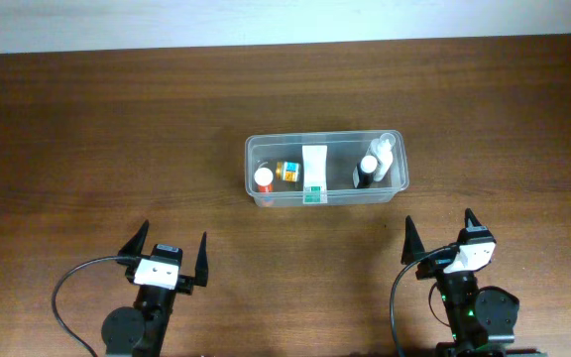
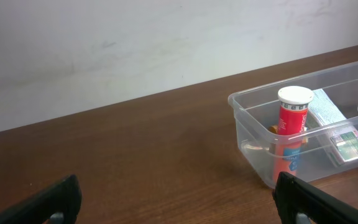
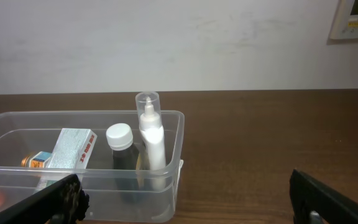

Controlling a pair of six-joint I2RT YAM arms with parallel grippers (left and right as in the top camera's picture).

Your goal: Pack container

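Observation:
The clear plastic container (image 1: 251, 171) sits at the middle of the wooden table. Inside it stand a red bottle with a white cap (image 1: 264, 178), a small orange bottle (image 1: 288, 172), a white box (image 1: 313, 174), a dark bottle with a white cap (image 1: 366, 172) and a white bottle with a clear cap (image 1: 382, 152). The container also shows in the left wrist view (image 2: 248, 134) and the right wrist view (image 3: 178, 140). My left gripper (image 1: 171, 256) is open and empty near the front edge, left of the container. My right gripper (image 1: 447, 241) is open and empty, front right of it.
Bare brown table (image 1: 97, 149) surrounds the container on all sides. A pale wall (image 2: 135, 43) lies beyond the table's far edge. A wall panel (image 3: 356, 18) shows at the top right of the right wrist view.

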